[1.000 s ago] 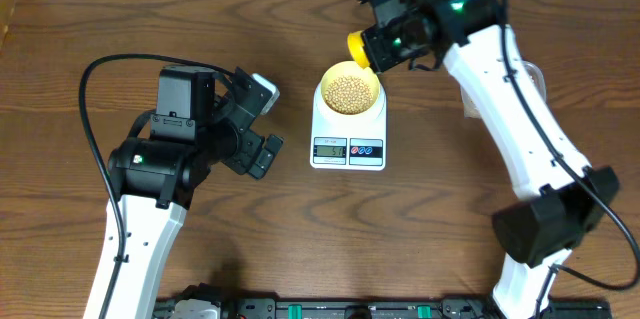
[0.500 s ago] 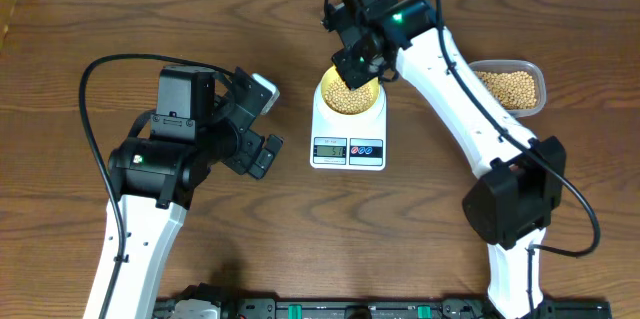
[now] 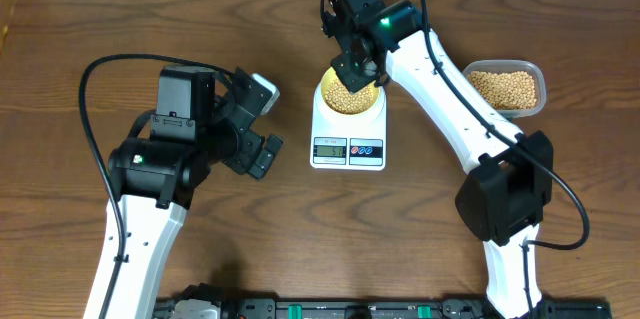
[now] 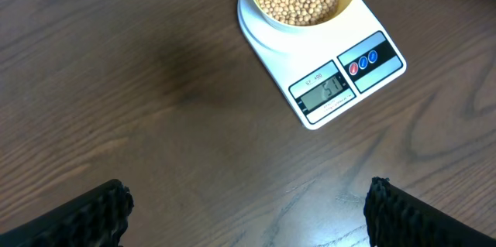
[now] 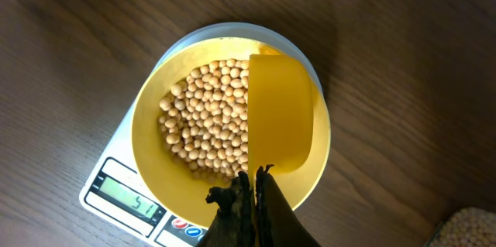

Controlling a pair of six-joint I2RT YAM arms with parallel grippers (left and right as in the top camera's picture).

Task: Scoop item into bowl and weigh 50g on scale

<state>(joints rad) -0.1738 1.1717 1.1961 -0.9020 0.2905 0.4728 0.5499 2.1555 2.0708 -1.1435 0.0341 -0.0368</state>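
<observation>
Nearest the robot's side, the left gripper (image 4: 249, 214) hangs over bare table (image 4: 116, 84) to the left of the scale (image 3: 348, 141). It is apart from the scale, its two fingers are spread wide and nothing is between them.

The scale is a white rounded rectangle. Its long axis runs near to far, and its display and three round buttons are at the near end, facing the robot. The display's digits are small and look like 51.

On the far part of the scale stands the bowl (image 5: 155, 162), pale yellow, upright and about as wide as the platform under it. A heap of tan beans (image 5: 205, 115) covers its floor and sits well below the rim.

Above the far side of the scale, the right gripper (image 5: 253, 189) has its fingers pressed together on the handle of a yellow scoop (image 5: 280, 115). The scoop lies inside the bowl's rim, over the beans on one side. Its long axis points straight away from the fingers, with the rounded end close to the bowl's wall.

To the right of the scale, well apart from it and level with its far end, a clear rectangular tub (image 3: 541, 87) holds a full layer of the same beans.
</observation>
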